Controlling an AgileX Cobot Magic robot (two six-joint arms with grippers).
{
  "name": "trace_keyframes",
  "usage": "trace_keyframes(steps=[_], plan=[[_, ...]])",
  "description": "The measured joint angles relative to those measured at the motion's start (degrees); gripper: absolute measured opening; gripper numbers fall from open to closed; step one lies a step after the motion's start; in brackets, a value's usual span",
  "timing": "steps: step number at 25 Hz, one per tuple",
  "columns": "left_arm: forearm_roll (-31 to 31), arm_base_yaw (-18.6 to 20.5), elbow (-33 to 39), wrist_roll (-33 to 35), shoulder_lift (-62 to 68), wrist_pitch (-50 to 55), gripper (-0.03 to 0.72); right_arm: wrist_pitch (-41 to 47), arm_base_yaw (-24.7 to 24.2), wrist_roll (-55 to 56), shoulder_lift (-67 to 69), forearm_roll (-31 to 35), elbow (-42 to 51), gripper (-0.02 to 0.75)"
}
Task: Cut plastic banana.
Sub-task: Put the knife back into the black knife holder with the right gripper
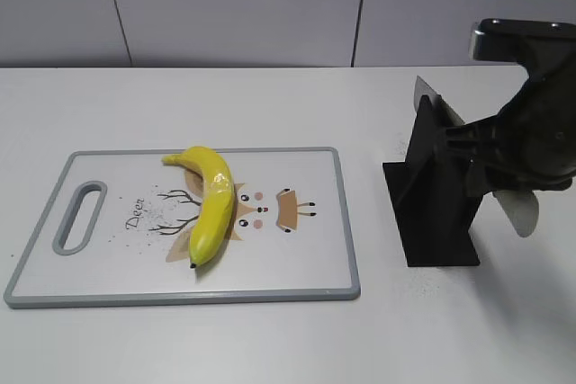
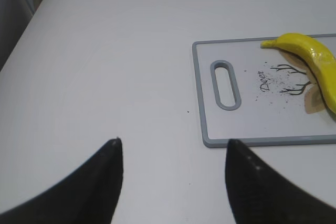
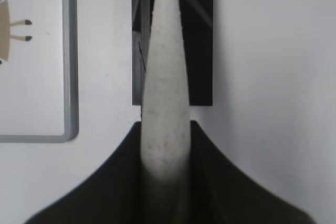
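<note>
Banana [image 1: 210, 204]: laid on the cutting board [image 1: 306, 267], on the tabletop [image 1: 270, 96]. Left tool [image 2: 172, 153]: spread apart, nothing held. Right tool [image 3: 167, 145]: clamped on a knife handle [image 3: 165, 77] at the black stand [image 1: 432, 213].

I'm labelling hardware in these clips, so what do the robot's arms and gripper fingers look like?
The left gripper has two matte black fingers that broaden toward the base and taper to blunt tips. The right gripper shows the same matte black, flaring plastic. In the exterior view the right arm is a bulky, dark, rounded housing with a lighter grey edge on top. No cables, markings or labels are visible.
</note>
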Motion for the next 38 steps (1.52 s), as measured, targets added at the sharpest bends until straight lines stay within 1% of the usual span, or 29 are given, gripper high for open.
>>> trace_keyframes(steps=[4, 5, 7, 10, 11, 12, 14, 17, 20, 22, 24, 31, 33, 38], plan=[[0.0, 0.0, 0.0, 0.0, 0.0, 0.0, 0.591, -0.1, 0.0, 0.0, 1.0, 1.5, 0.2, 0.164], [0.0, 0.0, 0.0, 0.0, 0.0, 0.0, 0.591, -0.3, 0.0, 0.0, 1.0, 1.7, 0.2, 0.181], [0.0, 0.0, 0.0, 0.0, 0.0, 0.0, 0.591, -0.2, 0.0, -0.3, 1.0, 1.9, 0.2, 0.279], [0.0, 0.0, 0.0, 0.0, 0.0, 0.0, 0.591, 0.1, 0.0, -4.1, 0.9, 4.2, 0.2, 0.497], [0.0, 0.0, 0.0, 0.0, 0.0, 0.0, 0.591, 0.1, 0.0, -5.7, 0.6, 5.5, 0.2, 0.549], [0.0, 0.0, 0.0, 0.0, 0.0, 0.0, 0.591, 0.2, 0.0, -7.4, -0.1, 6.4, 0.2, 0.596], [0.0, 0.0, 0.0, 0.0, 0.0, 0.0, 0.591, 0.2, 0.0, -9.7, -2.9, 7.7, 0.2, 0.638], [0.0, 0.0, 0.0, 0.0, 0.0, 0.0, 0.591, 1.7, 0.0, -14.7, -9.1, 8.4, 0.2, 0.655], [0.0, 0.0, 0.0, 0.0, 0.0, 0.0, 0.591, 6.5, 0.0, -22.3, -16.9, 9.4, 0.3, 0.656], [0.0, 0.0, 0.0, 0.0, 0.0, 0.0, 0.591, 9.5, 0.0, -27.2, -22.4, 9.5, 1.5, 0.655], [0.0, 0.0, 0.0, 0.0, 0.0, 0.0, 0.591, 11.0, 0.0, -30.8, -29.0, 9.6, 4.5, 0.646], [0.0, 0.0, 0.0, 0.0, 0.0, 0.0, 0.589, 12.5, 0.0, -32.6, -50.3, 8.9, 17.8, 0.618], [0.0, 0.0, 0.0, 0.0, 0.0, 0.0, 0.589, 12.9, 0.0, -32.6, -55.7, 8.9, 19.6, 0.608], [0.0, 0.0, 0.0, 0.0, 0.0, 0.0, 0.589, 13.5, 0.0, -32.6, -67.1, 8.8, 20.0, 0.594]])
